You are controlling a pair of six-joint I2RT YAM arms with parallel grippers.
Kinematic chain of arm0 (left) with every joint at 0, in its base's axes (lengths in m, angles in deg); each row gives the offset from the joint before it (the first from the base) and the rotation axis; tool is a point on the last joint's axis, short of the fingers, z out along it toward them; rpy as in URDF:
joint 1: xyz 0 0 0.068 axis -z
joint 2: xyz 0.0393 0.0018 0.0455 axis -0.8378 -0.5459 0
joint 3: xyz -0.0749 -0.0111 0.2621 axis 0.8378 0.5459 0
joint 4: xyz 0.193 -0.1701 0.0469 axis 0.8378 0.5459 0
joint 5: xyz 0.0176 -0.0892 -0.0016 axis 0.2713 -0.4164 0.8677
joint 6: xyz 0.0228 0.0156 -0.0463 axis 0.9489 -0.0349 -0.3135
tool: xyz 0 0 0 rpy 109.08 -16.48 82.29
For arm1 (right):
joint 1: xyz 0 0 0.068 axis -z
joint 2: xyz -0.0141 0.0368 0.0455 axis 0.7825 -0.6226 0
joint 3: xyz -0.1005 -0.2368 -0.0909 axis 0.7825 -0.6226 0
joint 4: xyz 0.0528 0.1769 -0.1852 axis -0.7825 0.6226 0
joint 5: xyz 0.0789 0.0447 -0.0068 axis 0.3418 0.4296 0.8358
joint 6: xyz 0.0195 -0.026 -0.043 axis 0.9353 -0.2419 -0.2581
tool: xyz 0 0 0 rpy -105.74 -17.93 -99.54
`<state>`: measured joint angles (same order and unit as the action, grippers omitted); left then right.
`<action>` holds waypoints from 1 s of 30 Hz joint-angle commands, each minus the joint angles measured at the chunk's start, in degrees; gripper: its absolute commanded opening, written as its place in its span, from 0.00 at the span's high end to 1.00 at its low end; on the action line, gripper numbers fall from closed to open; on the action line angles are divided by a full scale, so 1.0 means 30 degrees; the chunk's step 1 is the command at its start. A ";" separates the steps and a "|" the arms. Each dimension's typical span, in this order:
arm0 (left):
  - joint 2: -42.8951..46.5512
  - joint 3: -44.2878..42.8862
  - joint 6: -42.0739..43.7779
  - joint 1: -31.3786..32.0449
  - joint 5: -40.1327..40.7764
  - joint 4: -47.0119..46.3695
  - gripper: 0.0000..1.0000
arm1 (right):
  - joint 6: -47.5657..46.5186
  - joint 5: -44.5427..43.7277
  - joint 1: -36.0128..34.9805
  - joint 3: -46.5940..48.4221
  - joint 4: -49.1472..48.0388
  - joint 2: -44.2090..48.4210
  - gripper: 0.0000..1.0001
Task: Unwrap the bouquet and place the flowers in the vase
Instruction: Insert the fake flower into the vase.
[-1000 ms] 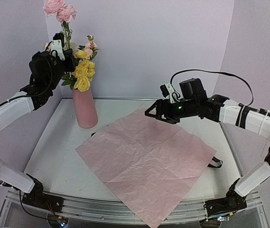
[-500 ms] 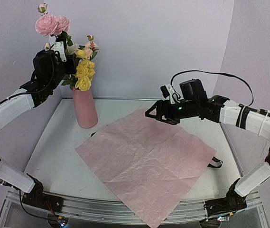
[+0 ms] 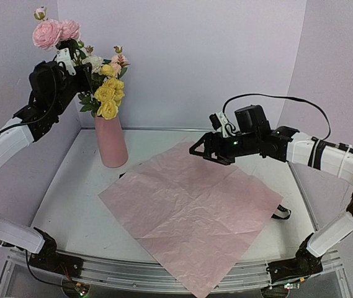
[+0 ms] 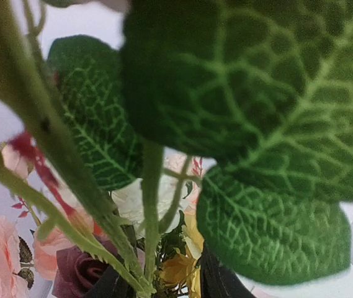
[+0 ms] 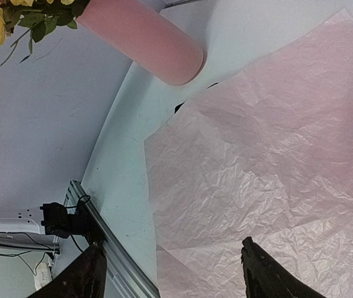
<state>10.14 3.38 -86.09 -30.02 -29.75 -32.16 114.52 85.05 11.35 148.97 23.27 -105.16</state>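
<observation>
1. Plainly spread wide and empty: right gripper [image 3: 196,149], hovering just above a crinkled, fold-creased pink paper sheet [image 3: 192,214] lying flat on the smooth white counter [image 3: 77,198].
2. Well off to its left: matte salmon vase [image 3: 110,141], a tapered cylinder, upright, holding round yellow flowers [image 3: 108,96].
3. Cannot tell how the left gripper [image 3: 75,62] stands, with broad veined leaves [image 4: 244,112] blocking its camera; ruffled pink blooms [image 3: 51,32] just above it.

Pale lilac walls closed in the scene: a far wall [image 3: 213,49], a left wall [image 3: 15,25] and a right wall [image 3: 344,56], all plain and evenly lit, with soft shadows. A white table [image 3: 71,198] with a raised rim filled the middle, and a metal rail [image 3: 102,268] ran along its near edge. Below the rail lay possibly floor, too cramped to tell
</observation>
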 commanded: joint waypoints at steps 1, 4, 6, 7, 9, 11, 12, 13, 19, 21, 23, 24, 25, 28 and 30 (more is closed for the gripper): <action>0.0667 -0.1027 -0.0402 -0.0088 -0.0135 -0.0356 0.68 | 0.0097 0.0481 0.0105 -0.0183 -0.0458 0.0684 0.24; 0.0519 -0.1091 -0.0066 -0.0080 -0.0212 -0.0550 0.81 | 0.0096 0.0530 0.0102 -0.0229 -0.0485 0.0717 0.24; 0.0263 -0.1250 0.0266 -0.0087 -0.0373 -0.0562 0.91 | 0.0078 0.0537 0.0090 -0.0298 -0.0473 0.0751 0.24; 0.0116 -0.1345 0.0353 -0.0085 -0.0477 -0.0564 0.95 | 0.0073 0.0541 0.0098 -0.0357 -0.0473 0.0791 0.24; -0.0146 -0.1440 0.0485 -0.0073 -0.0607 -0.0569 1.00 | 0.0061 0.0547 0.0105 -0.0436 -0.0460 0.0885 0.24; -0.0355 -0.1438 0.0619 -0.0087 -0.0661 -0.0570 1.00 | 0.0067 0.0511 0.0107 -0.0533 -0.0458 0.0968 0.24; -0.0471 -0.1400 0.0676 -0.0088 -0.0672 -0.0572 1.00 | 0.0045 0.0488 0.0095 -0.0569 -0.0458 0.1022 0.24; -0.0551 -0.1356 0.0722 -0.0088 -0.0688 -0.0587 1.00 | 0.0046 0.0466 0.0103 -0.0615 -0.0458 0.1075 0.24; -0.1303 -0.0942 0.0862 -0.0074 -0.1350 -0.0625 1.00 | 0.0030 0.0390 0.0091 -0.0813 -0.0458 0.1295 0.24; -0.1559 -0.0649 0.0862 -0.0088 -0.1532 -0.0602 1.00 | 0.0016 0.0363 0.0116 -0.0838 -0.0458 0.1347 0.24; -0.1704 -0.0366 0.1254 -0.0088 -0.1567 -0.0613 1.00 | -0.0003 0.0362 0.0135 -0.0810 -0.0463 0.1355 0.24; -0.1736 -0.0221 0.1356 -0.0088 -0.1552 -0.0580 1.00 | -0.0020 0.0379 0.0136 -0.0790 -0.0447 0.1355 0.24; -0.1745 -0.0043 0.1385 -0.0088 -0.1534 -0.0565 1.00 | -0.0021 0.0391 0.0137 -0.0784 -0.0440 0.1365 0.24; -0.1932 0.0180 0.1490 -0.0088 -0.1586 -0.0205 1.00 | -0.0026 0.0411 0.0134 -0.0793 -0.0431 0.1384 0.24; -0.2217 0.0026 0.1638 -0.0088 -0.1723 0.0504 1.00 | -0.0020 0.0425 0.0138 -0.0818 -0.0434 0.1367 0.24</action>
<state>5.74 2.62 -81.92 -30.23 -33.13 -34.79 114.53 85.33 11.46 146.72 22.55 -102.95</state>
